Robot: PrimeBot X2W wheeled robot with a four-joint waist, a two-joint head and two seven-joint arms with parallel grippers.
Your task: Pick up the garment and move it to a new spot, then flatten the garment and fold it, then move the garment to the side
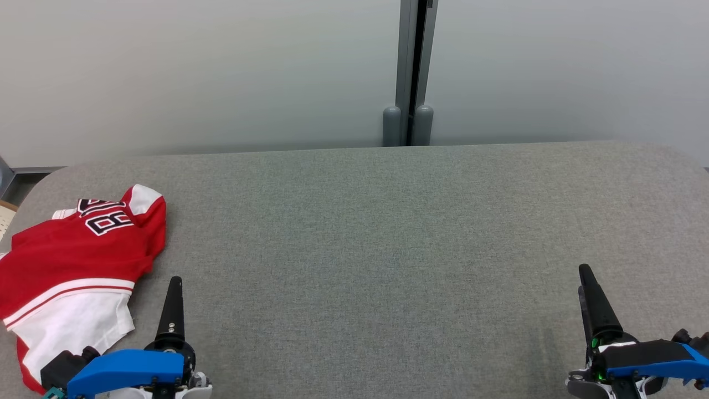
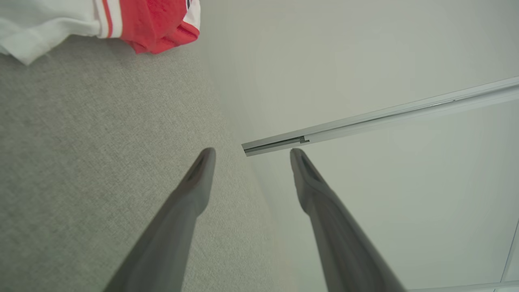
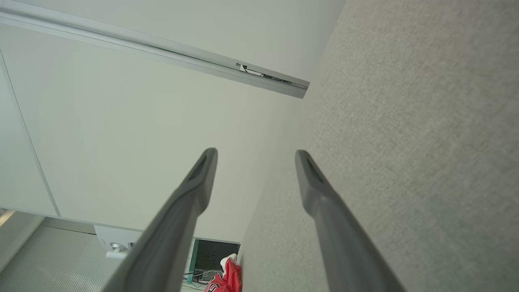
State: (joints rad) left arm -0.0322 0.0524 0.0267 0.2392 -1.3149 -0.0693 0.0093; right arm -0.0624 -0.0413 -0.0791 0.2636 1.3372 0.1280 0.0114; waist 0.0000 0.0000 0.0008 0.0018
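Note:
The garment (image 1: 77, 260) is a red and white jersey with a dark number. It lies crumpled at the left end of the grey padded table (image 1: 388, 249). My left gripper (image 1: 175, 282) hovers just right of the garment's white hem, apart from it. In the left wrist view this gripper (image 2: 252, 152) is open and holds nothing, with the garment (image 2: 154, 24) at the upper left. My right gripper (image 1: 587, 274) sits at the table's near right, far from the garment. Its wrist view shows it (image 3: 256, 152) open and bare, the garment (image 3: 227, 280) small at the bottom.
A pale wall with a vertical grey post (image 1: 412, 72) stands right behind the table's far edge. The table's corners are rounded. Past its left end I see floor and some equipment (image 3: 211, 259).

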